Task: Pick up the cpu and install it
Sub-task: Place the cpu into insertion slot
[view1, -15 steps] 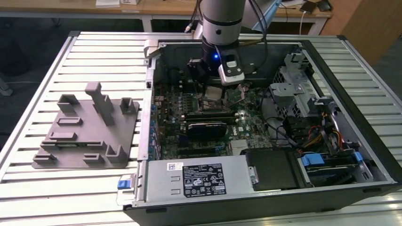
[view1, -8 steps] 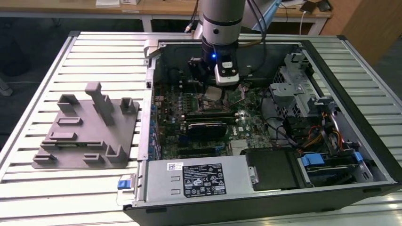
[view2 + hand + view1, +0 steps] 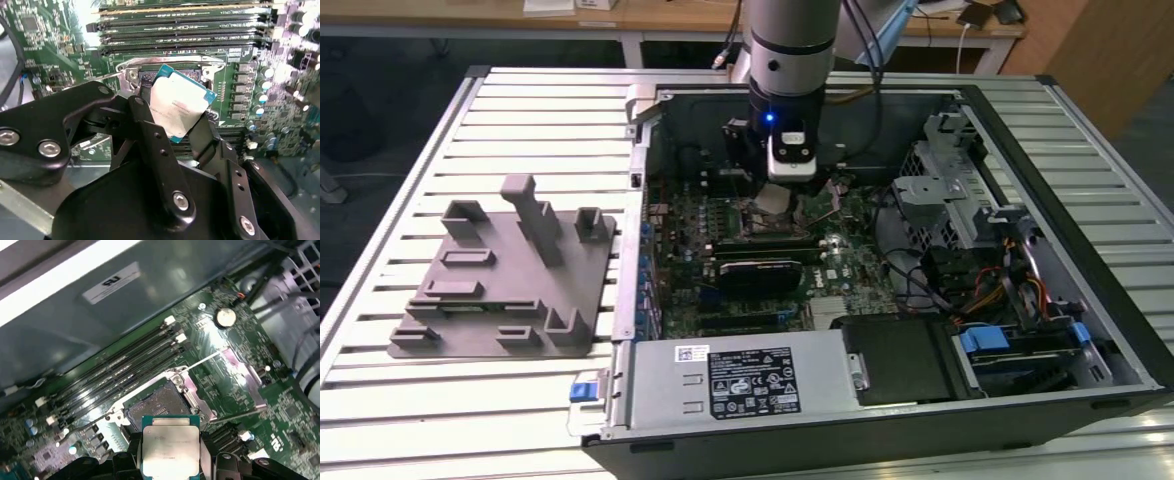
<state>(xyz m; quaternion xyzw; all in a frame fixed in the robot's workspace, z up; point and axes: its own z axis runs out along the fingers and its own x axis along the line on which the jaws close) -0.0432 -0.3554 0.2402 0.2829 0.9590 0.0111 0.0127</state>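
At upper centre of the exterior view, the gripper [image 3: 781, 188] hangs inside the case [image 3: 854, 445], fingers [image 3: 150, 125] pinching the cpu [image 3: 170, 445] by opposite edges. The cpu hovers just above the open socket [image 3: 157, 402], not yet seated

Cpu [image 3: 170, 442] held close to the open socket [image 3: 156, 402]

The gripper [image 3: 170, 462] pinches the cpu by two opposite edges, its silver top facing the camera, just short of the socket's metal frame. Past the socket lie memory slots [image 3: 120, 375], a coin battery [image 3: 225, 316] and the grey case wall [image 3: 165, 290].
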